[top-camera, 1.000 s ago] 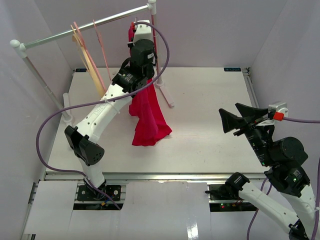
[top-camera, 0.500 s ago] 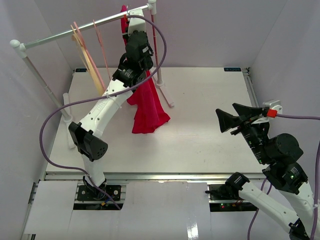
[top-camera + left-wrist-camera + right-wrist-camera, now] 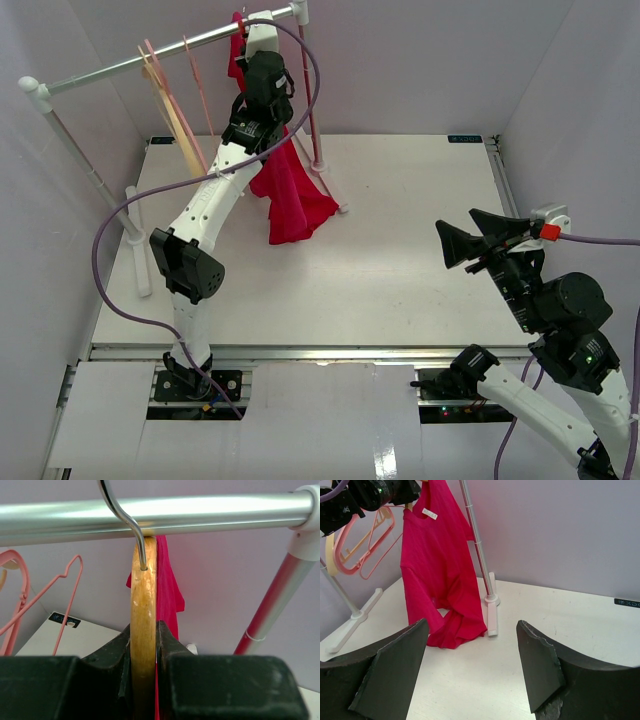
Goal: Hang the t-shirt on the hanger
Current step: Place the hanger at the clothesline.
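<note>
Jaws of the left arm [image 3: 215, 195] are pinched narrow on the hanger [image 3: 144, 630], gripping the wooden body edge-on just below its hook [image 3: 122, 515]. Jaws of the right arm [image 3: 555, 300] stand wide and hold nothing, parked near right, well away from the clothes. Change over the last second: the left arm has moved back toward the far left, carrying the hanger almost level to the rail [image 3: 130, 62]; the t-shirt [image 3: 285, 190] moved with it and the pool of cloth on the surface [image 3: 420, 230] has shrunk. The right arm barely shifted. Reading: the shirt is already on the hanger, so the placing looks done and what remains is parking it on the rack. The hook sits right at the rail, but I can't tell from the wrist view whether it is actually over it. The shirt hangs from the right rail end beside the rack post [image 3: 477, 545], with its hem apparently bunched on the surface. Materials: thin soft red knit, draping in long folds, small white label [image 3: 429, 513] at the neck; hanger is varnished light wood, a flat curved body with a thin bent silver wire hook; rail is a smooth shiny metal tube; thin pink hangers [image 3: 65, 595] and a pale wooden hanger [image 3: 178, 125] hang further left.
</note>
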You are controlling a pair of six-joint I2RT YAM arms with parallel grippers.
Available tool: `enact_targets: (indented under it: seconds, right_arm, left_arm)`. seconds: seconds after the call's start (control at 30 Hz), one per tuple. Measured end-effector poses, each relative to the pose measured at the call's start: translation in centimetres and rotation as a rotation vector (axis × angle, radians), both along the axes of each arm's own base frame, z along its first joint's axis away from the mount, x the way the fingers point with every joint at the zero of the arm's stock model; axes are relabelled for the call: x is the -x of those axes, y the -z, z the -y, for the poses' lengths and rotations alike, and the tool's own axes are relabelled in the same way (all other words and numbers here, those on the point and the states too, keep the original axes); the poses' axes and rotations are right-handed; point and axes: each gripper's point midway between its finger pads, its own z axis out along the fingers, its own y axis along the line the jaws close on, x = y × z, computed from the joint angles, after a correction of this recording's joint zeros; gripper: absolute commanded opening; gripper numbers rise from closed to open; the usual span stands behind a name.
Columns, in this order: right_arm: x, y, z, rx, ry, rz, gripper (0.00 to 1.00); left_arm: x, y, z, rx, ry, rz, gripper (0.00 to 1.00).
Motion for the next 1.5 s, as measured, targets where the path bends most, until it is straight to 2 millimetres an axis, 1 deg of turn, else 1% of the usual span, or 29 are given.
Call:
enact_targets:
  seconds: [0.27,0.47,0.8,1.0,1.1,1.2,1.23,1.33,1.37,1.4,1.43,1.5]
  right_arm:
    - [-0.2,0.3,-0.3,0.003,-0.007,0.0,0.77]
    - [-0.2,0.6,-0.5,0.009,-0.015,-0.003,0.77]
    - [-0.1,0.4,-0.8,0.007,-0.032,0.007,0.77]
    - [0.0,0.4,-1.2,0.008,-0.052,0.014,0.77]
    - [0.1,0.3,-1.3,0.008,-0.06,0.017,0.77]
    - [0.2,0.3,-1.3,0.006,-0.064,0.021,0.77]
    - [0.3,0.3,-1.3,0.005,-0.065,0.023,0.78]
    - [0.4,0.2,-1.2,0.002,-0.066,0.028,0.79]
    - [0.5,0.1,-1.2,0.002,-0.066,0.03,0.79]
    - [0.5,0.1,-1.2,0.001,-0.067,0.031,0.79]
    - [0.5,0.1,-1.1,0.0,-0.068,0.032,0.79]
    - [0.5,0.1,-1.1,0.0,-0.069,0.032,0.8]
  left_arm:
    - [-0.9,0.4,-2.3,0.0,-0.025,-0.013,0.0]
    - [-2.1,1.3,-3.7,-0.005,-0.048,-0.018,0.0]
    - [-2.7,2.0,-3.4,-0.011,-0.023,-0.029,0.0]
    - [-3.2,4.1,-3.0,-0.033,-0.009,-0.073,0.0]
    - [-3.5,4.7,-2.8,-0.03,-0.006,-0.081,0.0]
    - [-3.7,4.8,-2.6,-0.016,0.002,-0.076,0.0]
    - [-3.7,4.8,-2.5,-0.011,0.01,-0.074,0.07]
    - [-3.9,4.8,-2.2,0.001,0.028,-0.071,0.44]
    - [-3.9,4.8,-2.0,0.006,0.042,-0.07,0.52]
    - [-4.0,4.9,-1.4,0.013,0.083,-0.072,0.59]
    - [-4.1,5.1,-0.8,0.02,0.127,-0.076,0.64]
    - [-3.7,5.7,0.8,0.031,0.231,-0.1,0.69]
